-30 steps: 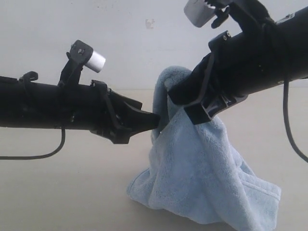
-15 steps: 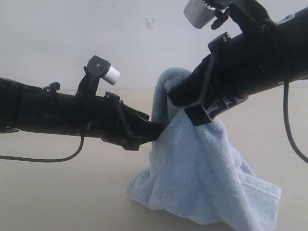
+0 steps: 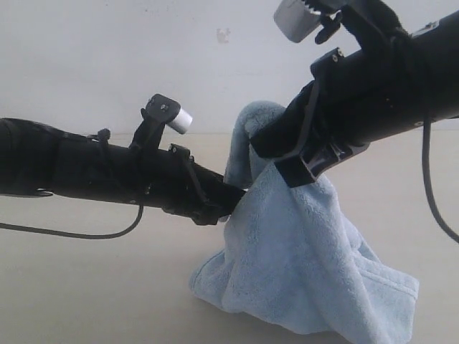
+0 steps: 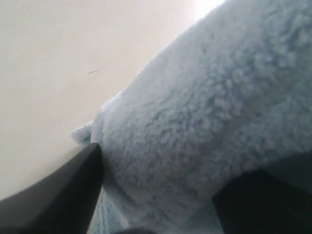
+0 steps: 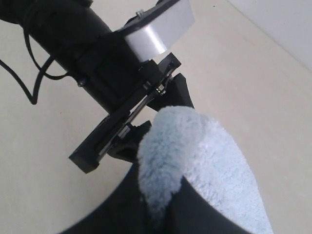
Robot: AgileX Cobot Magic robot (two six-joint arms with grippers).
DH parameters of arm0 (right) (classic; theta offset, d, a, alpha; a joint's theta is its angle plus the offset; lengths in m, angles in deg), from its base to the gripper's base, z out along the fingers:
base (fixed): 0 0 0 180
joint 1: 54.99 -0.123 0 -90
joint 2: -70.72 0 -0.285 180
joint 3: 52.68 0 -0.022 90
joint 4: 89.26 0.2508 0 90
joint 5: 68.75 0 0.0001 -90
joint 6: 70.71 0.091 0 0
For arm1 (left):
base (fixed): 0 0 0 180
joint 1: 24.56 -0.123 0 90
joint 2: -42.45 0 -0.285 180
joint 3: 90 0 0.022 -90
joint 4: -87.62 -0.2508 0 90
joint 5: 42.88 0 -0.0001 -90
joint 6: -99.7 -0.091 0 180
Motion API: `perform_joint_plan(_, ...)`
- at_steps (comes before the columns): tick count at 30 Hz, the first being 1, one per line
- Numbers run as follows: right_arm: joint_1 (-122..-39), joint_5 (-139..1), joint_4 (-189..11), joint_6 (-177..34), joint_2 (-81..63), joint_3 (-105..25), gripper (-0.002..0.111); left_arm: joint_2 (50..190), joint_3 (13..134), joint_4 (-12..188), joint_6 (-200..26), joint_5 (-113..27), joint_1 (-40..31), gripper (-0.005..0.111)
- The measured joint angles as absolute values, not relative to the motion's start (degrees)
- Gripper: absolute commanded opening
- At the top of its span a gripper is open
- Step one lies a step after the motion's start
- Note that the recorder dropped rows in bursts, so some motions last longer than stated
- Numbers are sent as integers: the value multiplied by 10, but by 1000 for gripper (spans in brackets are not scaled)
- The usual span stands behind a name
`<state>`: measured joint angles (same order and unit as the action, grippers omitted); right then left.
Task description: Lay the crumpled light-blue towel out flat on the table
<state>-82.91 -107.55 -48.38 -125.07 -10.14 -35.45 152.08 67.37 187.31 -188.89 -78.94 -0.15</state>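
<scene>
From the left, a black arm reaches in level across the pale tabletop [image 3: 86, 287], its left fingers [image 3: 224, 193] spread wide with a fold of the light-blue towel [image 3: 301, 265] between them, not yet pinched. The towel hangs right of the middle, its top looped over the right fingers [image 5: 204, 214], which are clamped shut on it and hold it up. Its lower part sits heaped on the tabletop at the lower right, a stitched hem showing there. The spreading looks barely begun: the cloth is bunched and folded, and nothing lies flat. Its long axis runs nearly upright, from the raised pinch down and slightly rightward.
</scene>
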Motion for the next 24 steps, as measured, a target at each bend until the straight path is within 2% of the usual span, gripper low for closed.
perform_joint_plan(7, -829, -1075, -484, -1251, -101, -355, 1, 1528, 674, 1873, -1889, -772, -2, 54)
perform_joint_plan(15, -829, -1075, -484, -1251, -101, -355, 1, 1528, 674, 1873, -1891, -700, -2, 32)
perform_joint_plan(24, -829, -1082, -484, -1251, -101, -355, 1, 1514, 674, 1873, -1891, -683, -2, 11)
